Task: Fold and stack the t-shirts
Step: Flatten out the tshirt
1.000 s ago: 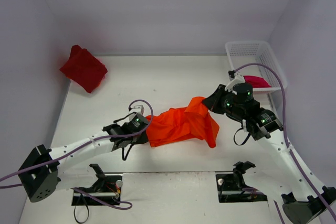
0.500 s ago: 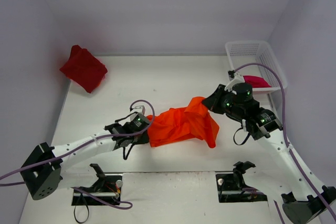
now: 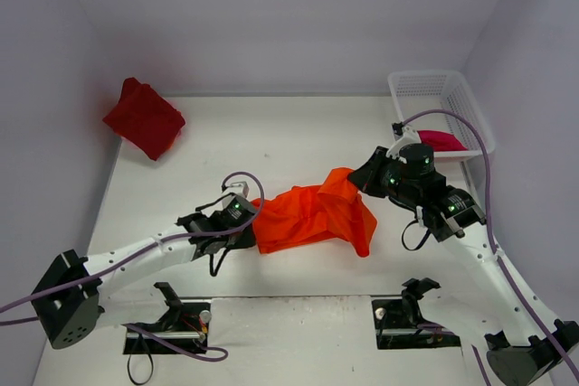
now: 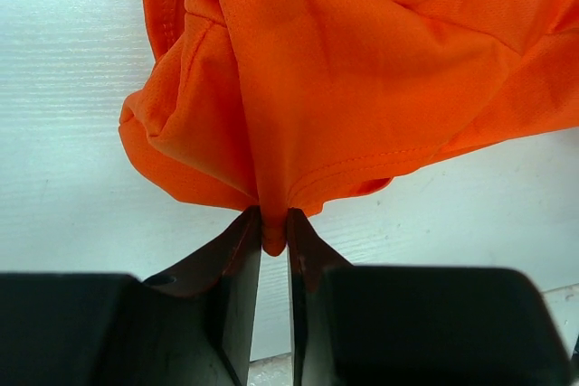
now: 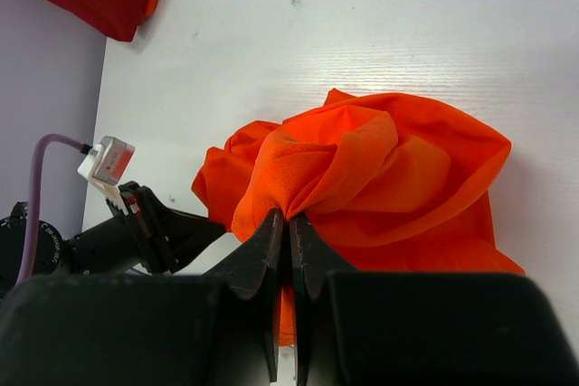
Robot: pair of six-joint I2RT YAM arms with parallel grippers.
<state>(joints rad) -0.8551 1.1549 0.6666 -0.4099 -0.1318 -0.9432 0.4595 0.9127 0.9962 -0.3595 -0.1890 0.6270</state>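
Orange t-shirt (image 3: 312,216) sagged between my left fingers (image 4: 240,264) and right fingers (image 5: 269,255), both clamped on it; the spreading step, I judged, needed pulling apart.

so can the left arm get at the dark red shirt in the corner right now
Probably not yet: the left gripper is pinched on the orange shirt and must let go first. Nothing lies between it and the dark red shirt.
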